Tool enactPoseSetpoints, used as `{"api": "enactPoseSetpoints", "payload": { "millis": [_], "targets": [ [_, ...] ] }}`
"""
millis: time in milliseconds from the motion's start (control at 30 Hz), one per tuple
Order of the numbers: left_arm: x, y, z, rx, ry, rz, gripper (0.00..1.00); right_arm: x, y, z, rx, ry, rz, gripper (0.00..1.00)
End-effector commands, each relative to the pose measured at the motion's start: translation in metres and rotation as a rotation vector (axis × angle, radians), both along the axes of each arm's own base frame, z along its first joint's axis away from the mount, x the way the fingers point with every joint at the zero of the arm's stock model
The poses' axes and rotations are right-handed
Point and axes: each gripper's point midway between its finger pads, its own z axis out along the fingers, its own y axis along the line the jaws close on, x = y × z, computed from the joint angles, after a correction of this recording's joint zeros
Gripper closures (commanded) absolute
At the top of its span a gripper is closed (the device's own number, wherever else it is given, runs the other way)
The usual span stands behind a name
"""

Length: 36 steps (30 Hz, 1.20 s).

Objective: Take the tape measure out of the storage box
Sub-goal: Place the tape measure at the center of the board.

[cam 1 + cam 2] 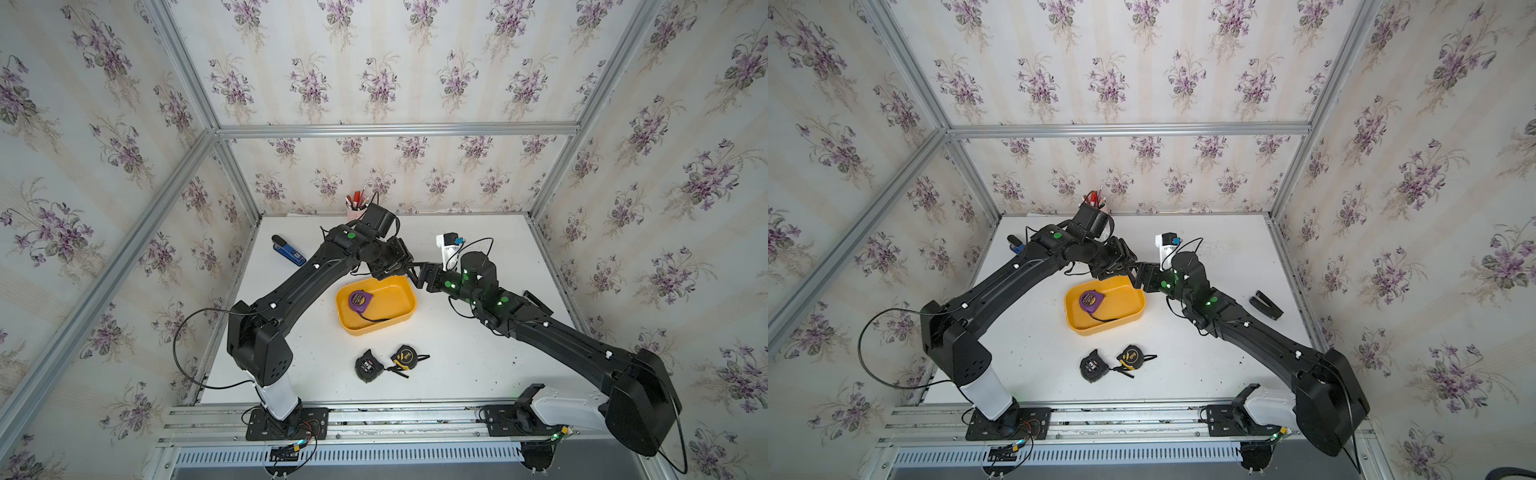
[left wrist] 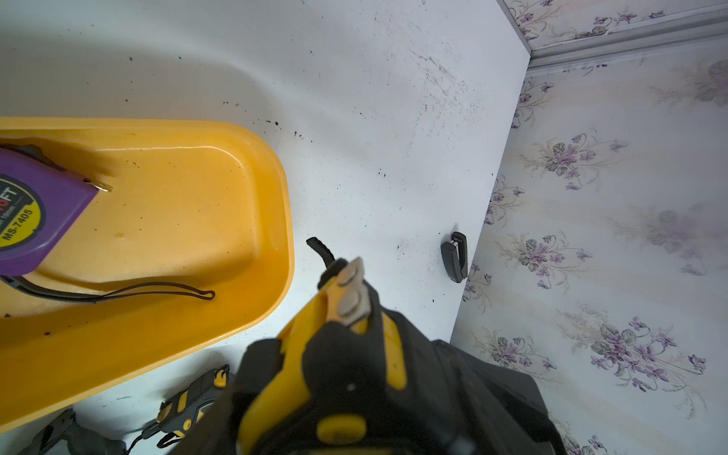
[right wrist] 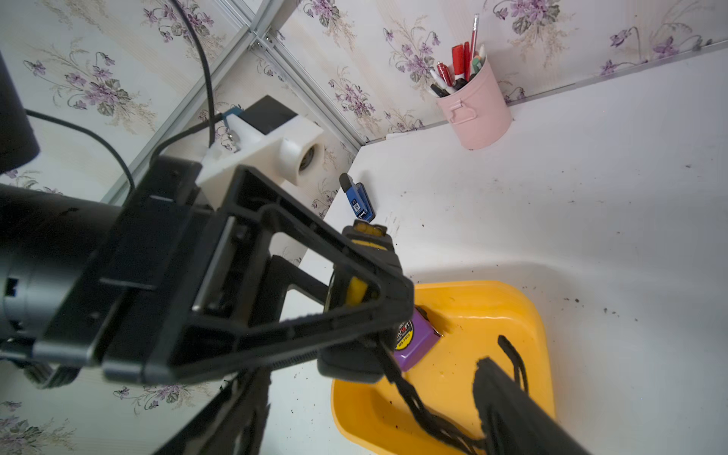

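The yellow storage box [image 1: 376, 328] [image 1: 1100, 330] sits mid-table with a purple tape measure [image 1: 360, 300] [image 1: 1090, 300] [image 2: 35, 220] lying in its left end. My left gripper [image 1: 399, 264] [image 2: 354, 378] hangs over the box's far right corner, shut on a black-and-yellow tape measure [image 2: 346, 354] [image 3: 368, 240]. That tape's black strap [image 3: 409, 398] dangles down over the box. My right gripper [image 1: 417, 274] [image 3: 378, 390] faces the left one, open, with the strap hanging between its fingers [image 3: 512, 413]. In both top views the held tape is mostly hidden by the two grippers.
A black tape measure and a black-and-yellow one lie on the table in front of the box. A blue stapler [image 1: 289, 250] lies far left, a pink pen cup [image 3: 474, 106] at the back wall, a black stapler [image 1: 1266, 305] at the right edge.
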Motion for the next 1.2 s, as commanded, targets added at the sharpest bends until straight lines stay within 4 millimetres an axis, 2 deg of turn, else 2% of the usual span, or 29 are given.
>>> {"api": "enactPoseSetpoints", "payload": {
  "millis": [0,133,200,267,333,433,567,633,833,933,1067,1167],
  "targets": [
    [0.002,-0.012,0.01,-0.075,-0.006,-0.014,0.69,0.007,0.013,0.021,0.034,-0.092,0.013,0.17],
    [0.001,-0.016,0.013,-0.104,-0.002,-0.019,0.68,0.011,0.021,0.018,0.04,-0.101,0.016,0.19],
    [0.001,-0.018,0.015,-0.122,-0.005,-0.016,0.66,0.013,0.023,0.016,0.04,-0.1,0.011,0.25],
    [0.002,-0.019,0.017,-0.142,-0.01,-0.013,0.65,0.016,0.023,0.014,0.034,-0.095,0.003,0.44],
    [0.002,-0.019,0.017,-0.142,-0.014,-0.012,0.62,0.018,0.024,0.011,0.025,-0.083,0.003,0.56],
    [0.004,-0.019,0.02,-0.146,-0.032,-0.011,0.46,0.016,0.023,0.01,0.022,-0.077,0.0,0.65],
    [0.007,-0.021,0.026,-0.154,-0.07,-0.024,0.08,0.014,0.013,0.009,0.005,-0.076,-0.032,0.68],
    [0.009,-0.02,0.026,-0.153,-0.081,-0.029,0.01,0.013,0.008,0.009,-0.012,-0.078,-0.05,0.69],
    [0.008,-0.014,0.025,-0.117,-0.111,-0.05,0.0,-0.001,-0.018,0.005,-0.098,-0.045,-0.096,0.7],
    [0.003,-0.002,0.015,-0.048,-0.111,-0.06,0.0,-0.018,-0.035,-0.014,-0.19,0.047,-0.097,0.7],
    [-0.004,0.029,-0.012,0.158,-0.12,-0.084,0.0,-0.056,-0.066,-0.048,-0.302,0.228,-0.096,0.7],
    [-0.01,0.051,-0.034,0.313,-0.105,-0.129,0.0,-0.087,-0.08,-0.067,-0.315,0.356,-0.074,0.69]
  ]
}}
